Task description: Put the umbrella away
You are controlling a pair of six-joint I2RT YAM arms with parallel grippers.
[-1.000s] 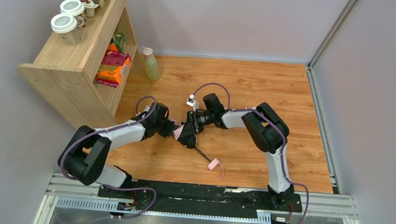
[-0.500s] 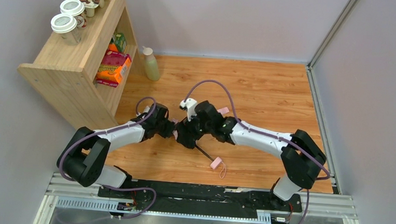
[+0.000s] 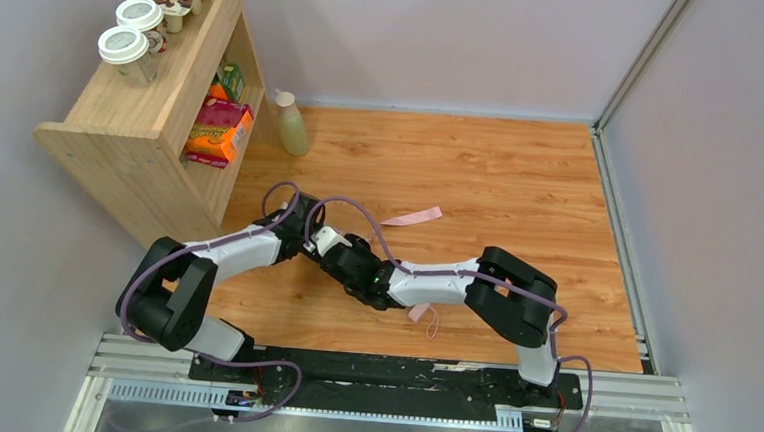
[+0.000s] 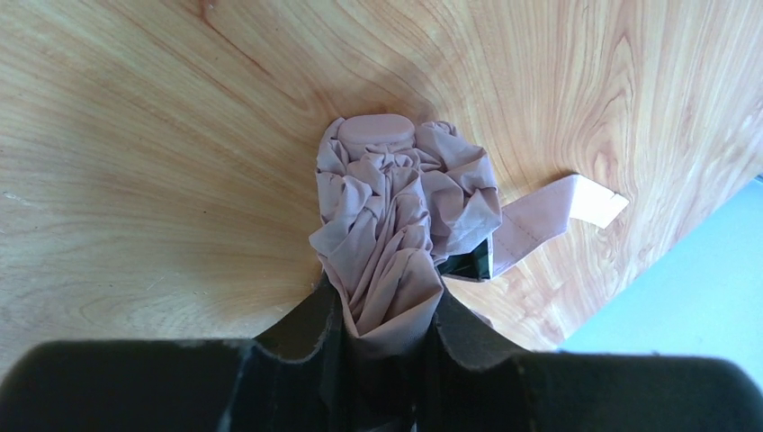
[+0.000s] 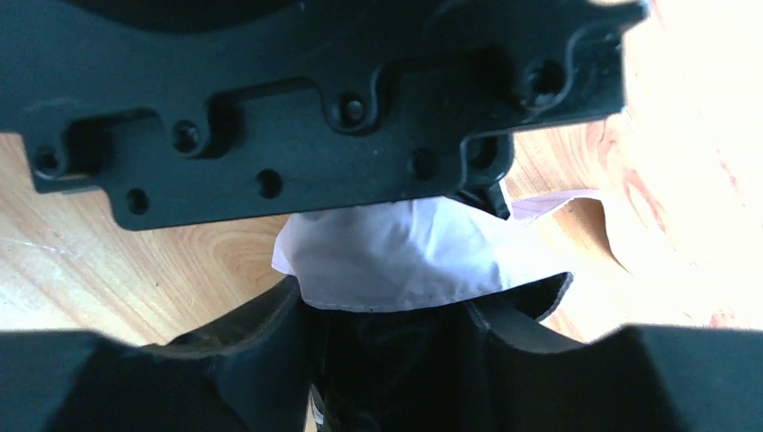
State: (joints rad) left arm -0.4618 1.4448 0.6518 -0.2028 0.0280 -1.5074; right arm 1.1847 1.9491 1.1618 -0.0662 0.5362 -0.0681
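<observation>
- The umbrella lies on the counter, near the middle and towards the near edge, between the two arms.
- The left end effector is pinched on the crumpled pink canopy; the cloth is squeezed between both fingers, and the capped tip points away from the wrist.
- A flat pink band runs from the canopy across the counter towards the back right, and lies loose.
- The right arm is stretched low across the counter towards the left arm, so that the two end effectors nearly meet.
- The right end effector is closing on canopy cloth, which looks washed-out white in the wrist view and fills the gap from finger to finger; the black body of the left end effector is seen just beyond it.
- The pink handle shows from under the right forearm on the near side; the shaft is hidden from above.
- A wooden shelf stands at the far left, with lidded cups on top and a bottle beside it, well apart from the umbrella.
</observation>
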